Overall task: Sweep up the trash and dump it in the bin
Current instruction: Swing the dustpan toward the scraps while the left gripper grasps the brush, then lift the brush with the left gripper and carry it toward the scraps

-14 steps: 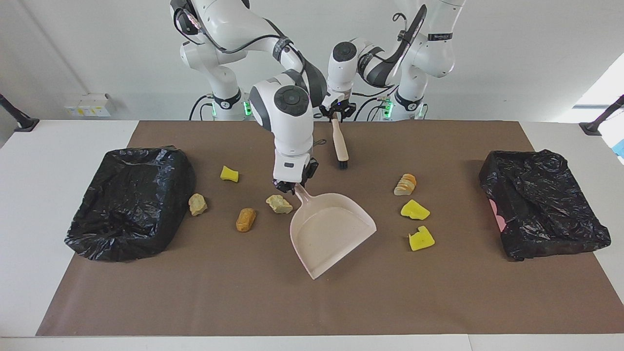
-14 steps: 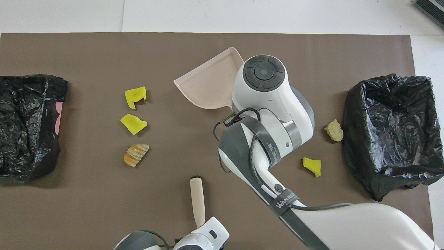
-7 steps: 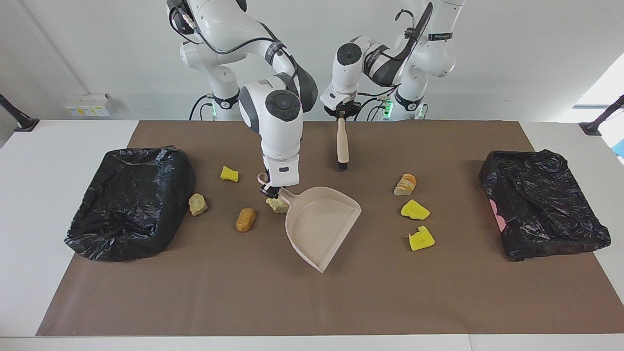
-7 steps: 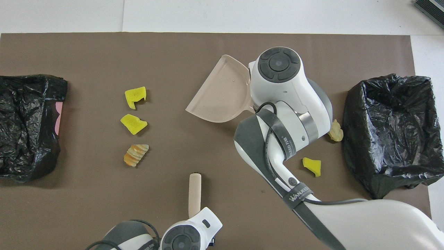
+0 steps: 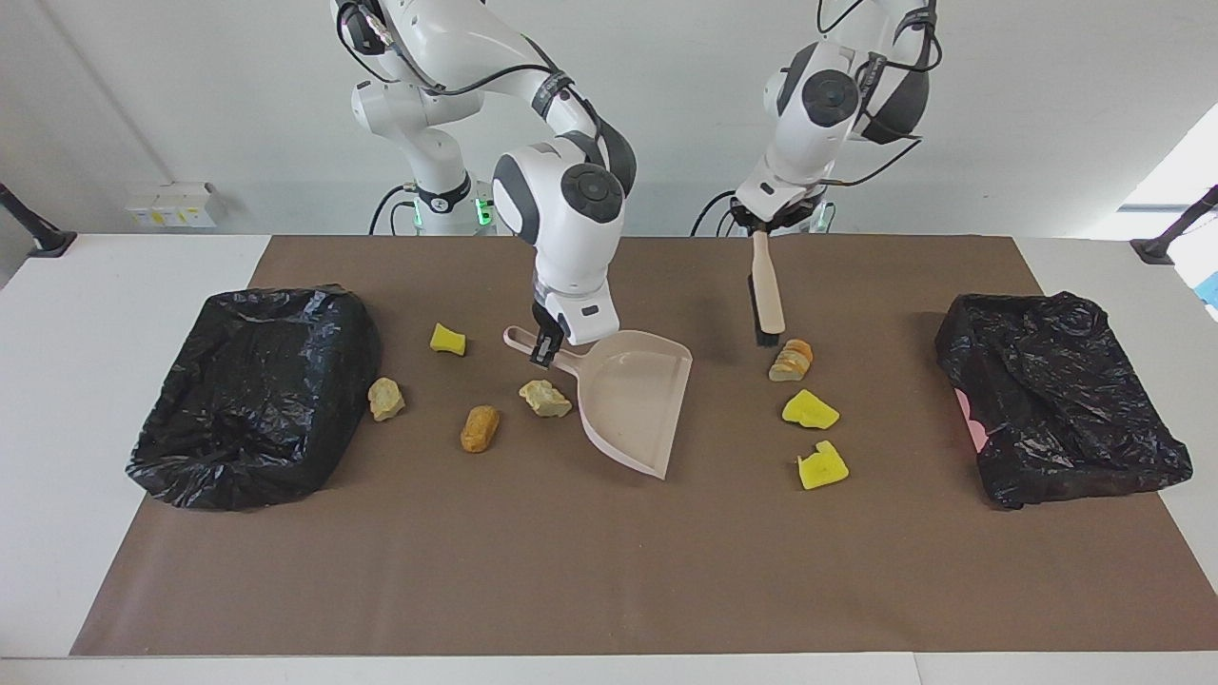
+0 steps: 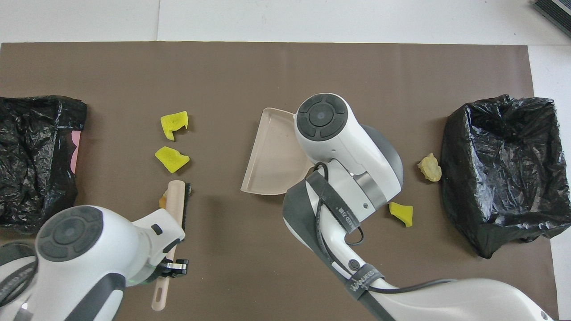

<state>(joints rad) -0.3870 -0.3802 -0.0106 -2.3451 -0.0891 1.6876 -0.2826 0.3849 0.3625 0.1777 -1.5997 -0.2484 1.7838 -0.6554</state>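
Meanwhile both arms are busy over the brown mat [image 5: 609, 571]. The right gripper [image 5: 544, 348] is clamped on the handle of the dustpan [image 5: 633, 400], holding it tilted at the middle of the mat with its open mouth turned toward the left arm's end. The left gripper [image 5: 761, 228] is closed on the top of the brush [image 5: 767, 295] handle — the brush is held nearly level, its black bristles up in the air above the sliced bread piece [image 5: 792, 360].

The trash lies loose on the mat in two groups. Toward the left arm's end, farther from the robots than the bread piece, sit two yellow chunks [image 5: 810, 409] [image 5: 822, 466], one after the other. Toward the right arm's end lie four more: a small yellow chunk [image 5: 447, 340], a tan lump [image 5: 545, 398] just beside the pan's handle side, an orange-brown piece [image 5: 480, 428], and a beige lump [image 5: 385, 398] close to the bin [image 5: 252, 395].

That black-bagged bin stands at the right arm's end — a second bin [image 5: 1056, 395] at the left arm's end. No trash shows in the pan.
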